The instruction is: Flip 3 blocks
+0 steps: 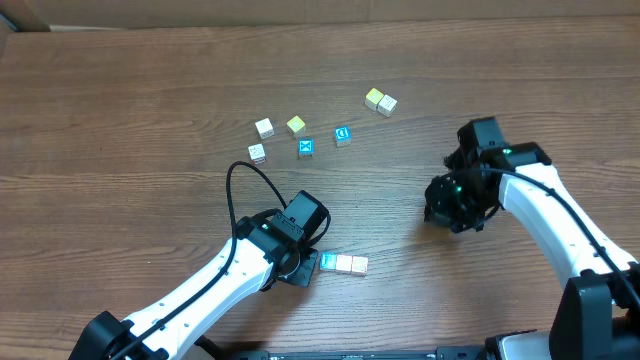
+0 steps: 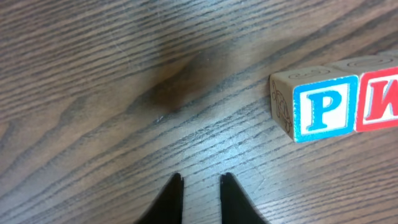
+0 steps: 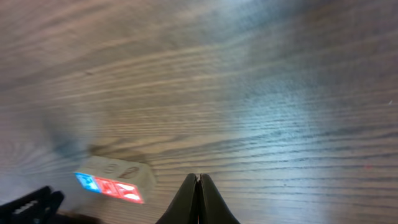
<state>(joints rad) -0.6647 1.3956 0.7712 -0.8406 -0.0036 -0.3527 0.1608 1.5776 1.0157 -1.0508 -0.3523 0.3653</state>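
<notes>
Left gripper (image 2: 200,179) hovers near the P block (image 2: 323,109), jaws barely parted, empty; right gripper (image 3: 198,179) is clenched on nothing. Looks like lining up to squeeze the row: next, both grippers close in on its two ends.

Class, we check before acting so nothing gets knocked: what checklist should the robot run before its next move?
All three blocks touching in one row: ok.
The P block in clear view, nothing covering it: ok.
Empty left tool, jaws slightly apart: ok.
That left tool lined up on the P block: not ok, the block sits off to one side.
Shut, empty right tool away from the row: ok.
Which blocks are already flipped: cannot tell.
</notes>
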